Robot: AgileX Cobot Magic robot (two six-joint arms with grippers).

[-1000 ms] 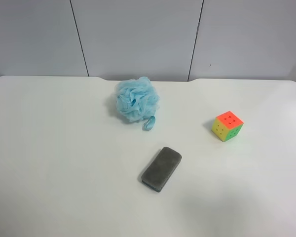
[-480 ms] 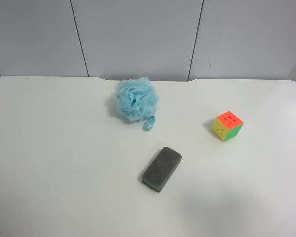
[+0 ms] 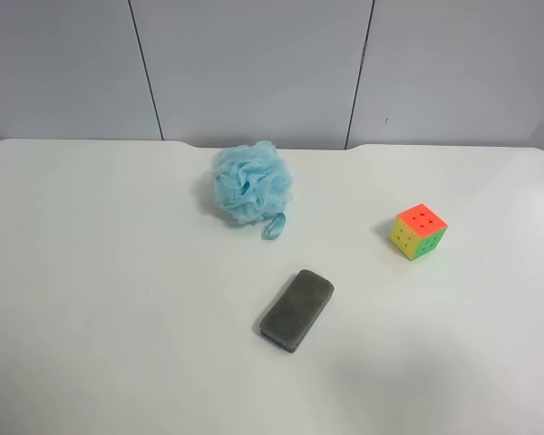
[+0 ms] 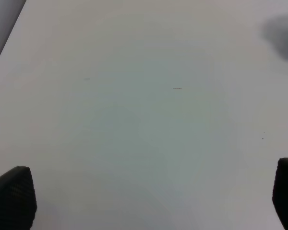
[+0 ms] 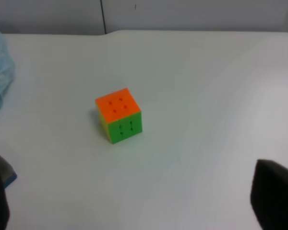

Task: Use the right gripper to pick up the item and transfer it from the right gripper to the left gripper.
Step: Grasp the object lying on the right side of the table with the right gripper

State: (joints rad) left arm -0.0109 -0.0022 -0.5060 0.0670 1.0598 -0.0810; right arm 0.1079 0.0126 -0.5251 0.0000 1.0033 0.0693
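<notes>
While both claws hang wide open, cube sits free on table

I count 1 cube (image 3: 418, 231), 1 light-blue puff (image 3: 250, 184) and 1 grey pad (image 3: 296, 309), all on the white table (image 3: 118, 272). Cube is toward ext view's right. Orange face up, yellow + green sides toward ext cam, a vertical edge facing it, so it's diagonal to table's far edge. Equal sides, no long axis.

Right wrist cam: cube ahead of right gripper (image 5: 134, 201), well apart. Fingers spread wide, gripping nothing. Left gripper (image 4: 149, 196): same, spread wide, nothing held, bare table below.

Room: cube well apart from puff and pad, bare surface all round, table edges not close.
</notes>
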